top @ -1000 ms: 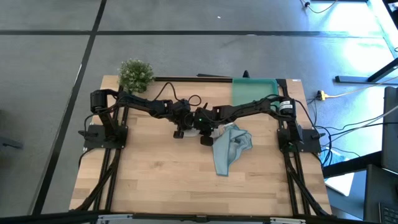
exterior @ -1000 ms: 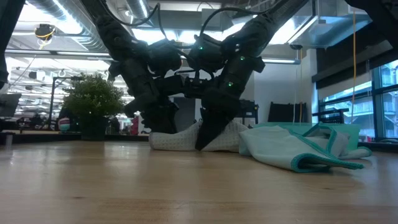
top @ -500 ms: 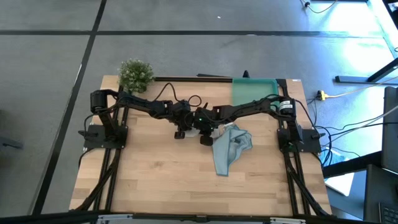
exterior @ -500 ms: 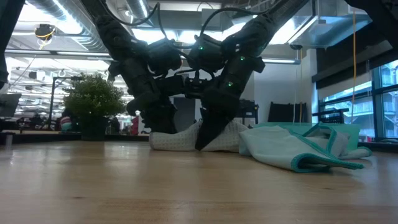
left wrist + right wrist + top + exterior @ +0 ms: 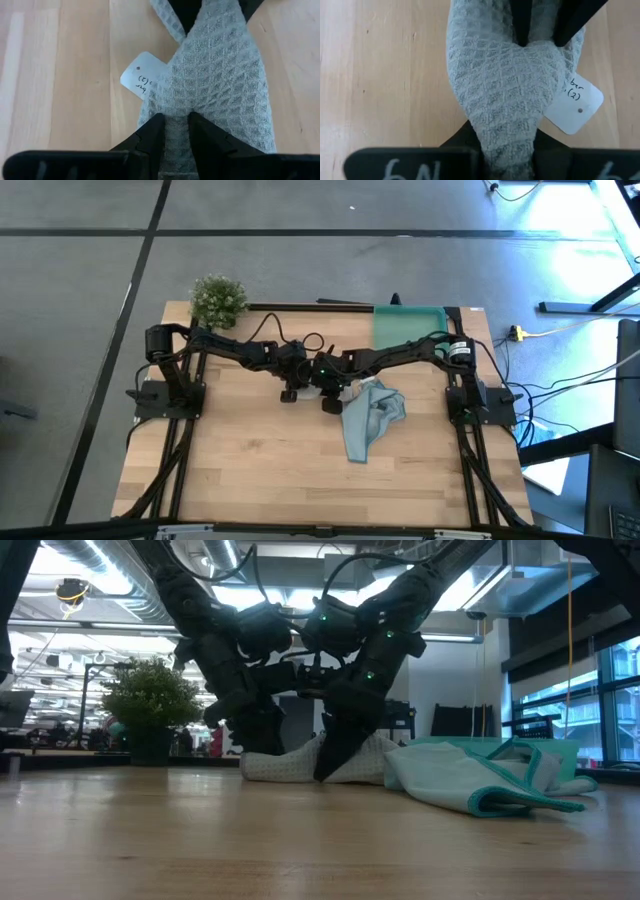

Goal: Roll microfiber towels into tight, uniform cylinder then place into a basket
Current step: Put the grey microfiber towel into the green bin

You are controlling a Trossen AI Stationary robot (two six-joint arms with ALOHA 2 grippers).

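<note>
Both arms meet at the middle of the table, working one rolled grey towel that lies on the wood between them. The left gripper pinches one end of the roll, its fingers close together with cloth bunched between them. The right gripper clamps the other end, fingers nearly shut on the cloth. A white tag sticks out from the roll. The blue towel lies crumpled just beside the right gripper. The basket sits at the table's far edge, right of centre; a plant stands at the far left corner.
</note>
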